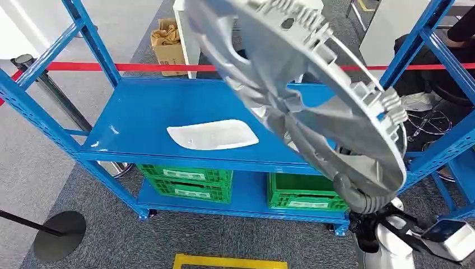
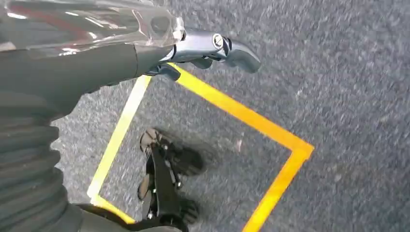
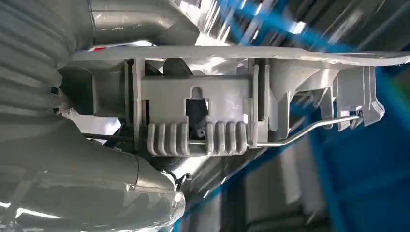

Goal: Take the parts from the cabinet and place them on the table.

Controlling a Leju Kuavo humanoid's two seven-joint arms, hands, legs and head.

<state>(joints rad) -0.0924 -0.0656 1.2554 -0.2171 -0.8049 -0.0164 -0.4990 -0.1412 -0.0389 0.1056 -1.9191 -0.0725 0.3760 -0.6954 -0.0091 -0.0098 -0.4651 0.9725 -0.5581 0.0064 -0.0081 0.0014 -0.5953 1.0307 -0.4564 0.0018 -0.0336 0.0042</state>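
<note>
right hand (image 3: pixel 96 159): gripped the rim of a big grey wheel cover (image 1: pixel 313 95), lifted and tilted over the blue rack (image 1: pixel 168 106); ribbed clips and a wire ring sat just past the thumb.
left hand (image 2: pixel 212 48): hung over the grey carpet (image 2: pixel 348 72), fingers curled in on nothing, above a yellow tape square (image 2: pixel 270 130).
white tray (image 1: pixel 213 135): lay flat on the rack's upper shelf, well apart from the right hand, to its left.
green crates (image 1: pixel 187 180): sat on the shelf beneath.
</note>
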